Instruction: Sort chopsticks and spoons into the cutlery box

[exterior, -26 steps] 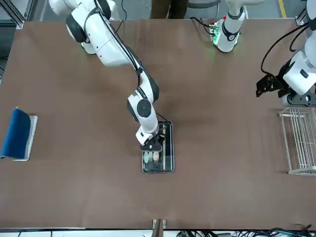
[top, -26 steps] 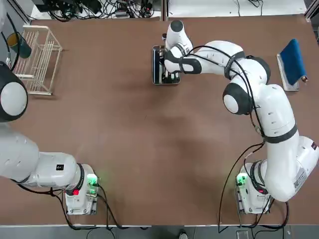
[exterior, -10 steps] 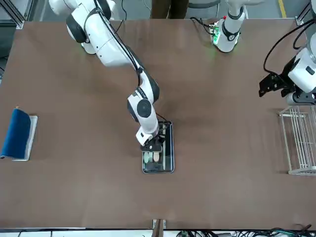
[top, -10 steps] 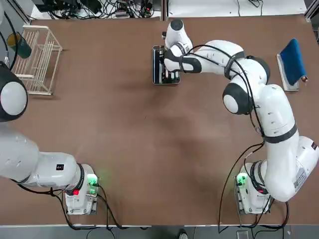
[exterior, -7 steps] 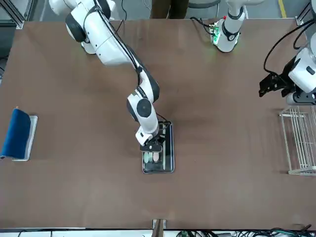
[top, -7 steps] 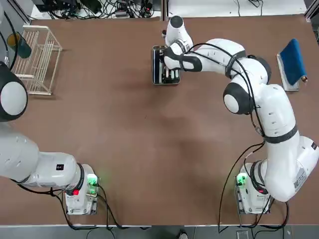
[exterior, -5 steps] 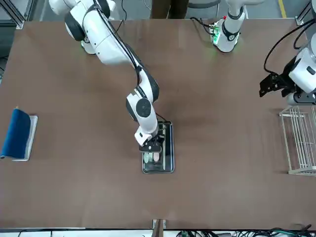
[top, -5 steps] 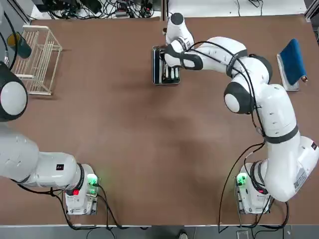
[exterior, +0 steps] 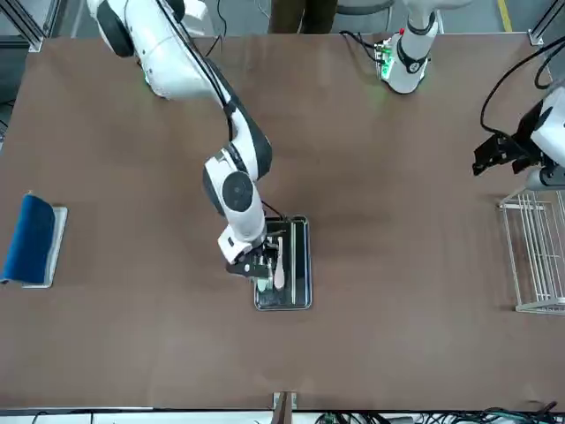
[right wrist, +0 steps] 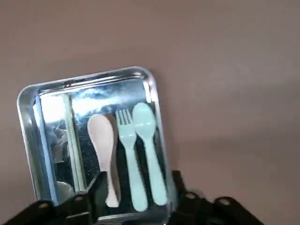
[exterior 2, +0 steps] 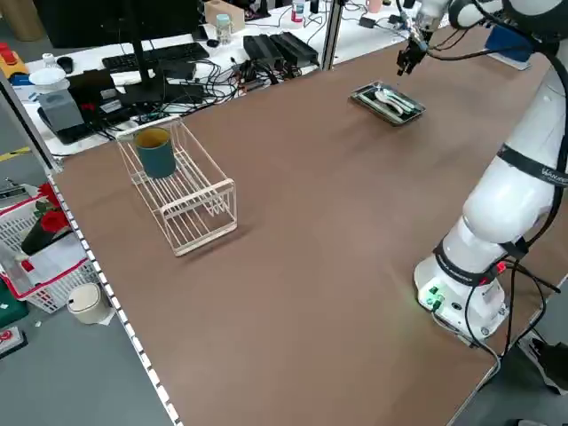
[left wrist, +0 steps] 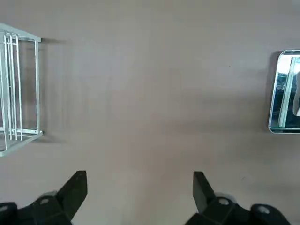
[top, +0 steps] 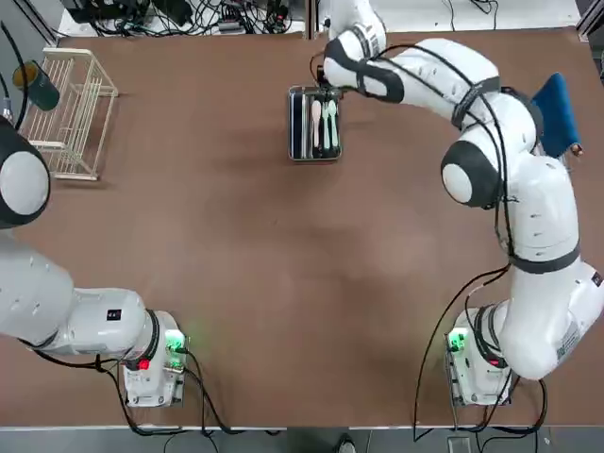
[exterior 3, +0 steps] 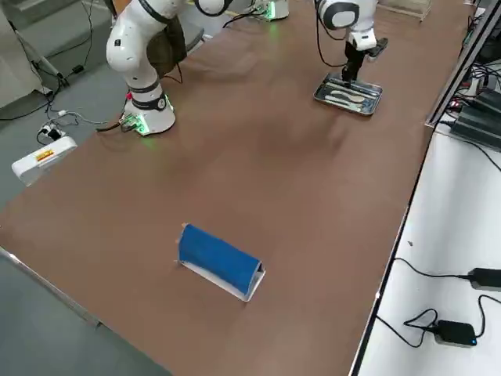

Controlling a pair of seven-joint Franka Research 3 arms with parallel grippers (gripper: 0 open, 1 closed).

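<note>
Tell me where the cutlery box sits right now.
In the top view the cutlery box sits in the upper third of the table near the middle, just below the right gripper, holding spoons.

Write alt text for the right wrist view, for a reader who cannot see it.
A shiny metal cutlery box on a brown table, seen from above, holds a pale spoon, a light green fork and a light green spoon side by side in one compartment. The other, narrower compartment looks empty. The right gripper hangs above the box with its dark fingers apart, holding nothing.

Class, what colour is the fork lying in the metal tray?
Pale mint green; the fork shows best in the right wrist view.
</note>
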